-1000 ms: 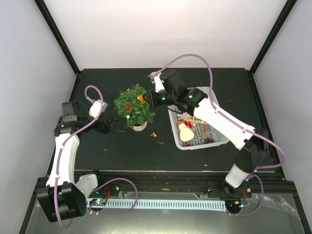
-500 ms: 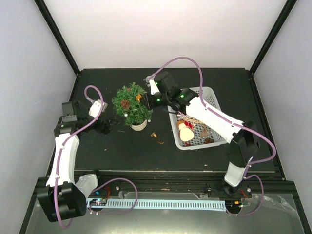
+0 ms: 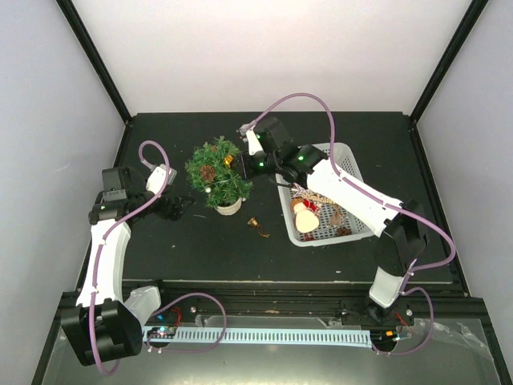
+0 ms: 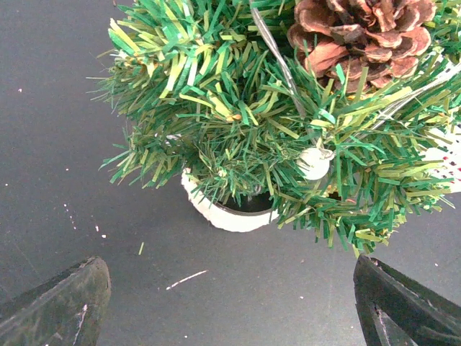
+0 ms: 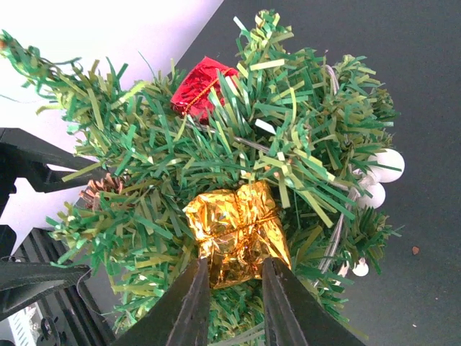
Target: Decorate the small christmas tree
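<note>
Now right fingers [image 5: 189, 306] pinch a crinkled gold foil box [image 5: 238, 232] in the bushy green christmas tree [image 5: 288, 144]; left fingers [image 4: 65, 303] gape wide nearby.

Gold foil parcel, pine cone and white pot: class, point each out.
gold foil parcel [image 5: 238, 227], right wrist view: front face.
pine cone [image 4: 356, 32], left wrist view: brown scales.
white pot [image 4: 223, 218], left wrist view: front rim.

Fingers [image 5: 189, 310] pinch gold gift [image 5: 234, 227] on small christmas tree [image 5: 302, 144]
</note>
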`<state>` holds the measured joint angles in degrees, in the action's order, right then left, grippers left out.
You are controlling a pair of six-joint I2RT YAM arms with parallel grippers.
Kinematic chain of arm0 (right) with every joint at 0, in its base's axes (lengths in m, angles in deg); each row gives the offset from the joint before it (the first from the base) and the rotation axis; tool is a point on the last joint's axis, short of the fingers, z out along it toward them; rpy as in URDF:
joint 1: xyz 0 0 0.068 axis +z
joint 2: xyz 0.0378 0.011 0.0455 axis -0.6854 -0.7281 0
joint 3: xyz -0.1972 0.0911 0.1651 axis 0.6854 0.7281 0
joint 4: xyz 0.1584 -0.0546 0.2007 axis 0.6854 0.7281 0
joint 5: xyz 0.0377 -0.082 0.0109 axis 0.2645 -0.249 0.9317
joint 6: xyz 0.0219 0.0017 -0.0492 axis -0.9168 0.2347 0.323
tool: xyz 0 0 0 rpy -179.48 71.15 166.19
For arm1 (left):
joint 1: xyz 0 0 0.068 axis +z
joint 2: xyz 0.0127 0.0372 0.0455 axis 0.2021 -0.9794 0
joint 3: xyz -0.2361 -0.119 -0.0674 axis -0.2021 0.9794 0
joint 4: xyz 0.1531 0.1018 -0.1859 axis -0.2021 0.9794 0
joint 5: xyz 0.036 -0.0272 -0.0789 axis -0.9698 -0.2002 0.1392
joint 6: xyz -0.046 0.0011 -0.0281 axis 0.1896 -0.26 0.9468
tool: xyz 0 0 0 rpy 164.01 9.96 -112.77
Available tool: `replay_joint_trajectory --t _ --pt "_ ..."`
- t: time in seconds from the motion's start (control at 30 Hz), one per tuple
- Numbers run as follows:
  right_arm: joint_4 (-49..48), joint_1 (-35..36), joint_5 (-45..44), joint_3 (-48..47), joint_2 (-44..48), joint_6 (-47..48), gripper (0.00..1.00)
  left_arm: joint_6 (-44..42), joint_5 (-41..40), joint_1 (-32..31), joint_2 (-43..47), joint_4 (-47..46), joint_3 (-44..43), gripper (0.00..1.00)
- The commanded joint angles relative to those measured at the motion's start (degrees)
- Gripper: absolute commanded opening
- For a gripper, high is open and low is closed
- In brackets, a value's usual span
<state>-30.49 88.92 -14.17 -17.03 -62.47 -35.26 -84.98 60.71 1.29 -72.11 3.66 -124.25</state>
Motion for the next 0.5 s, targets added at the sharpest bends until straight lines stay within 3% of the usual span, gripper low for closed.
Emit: replay_joint_trajectory --t 0.0,0.27,0.47 --pt "0.4 0.2 -0.5 -1.0 2.8 0.4 0.24 -0.5 1.3 0.3 0.3 -0.3 -0.1 0.93" --pt "1.2 0.2 -1.4 -0.4 4.4 0.7 0.26 -0.5 1.6 0.3 0.2 -0.3 -0.2 0.93" --pt "1.6 0.2 -2.0 1.6 6.8 1.0 0.33 -0.6 1.4 0.4 0.3 -0.3 -0.2 0.93"
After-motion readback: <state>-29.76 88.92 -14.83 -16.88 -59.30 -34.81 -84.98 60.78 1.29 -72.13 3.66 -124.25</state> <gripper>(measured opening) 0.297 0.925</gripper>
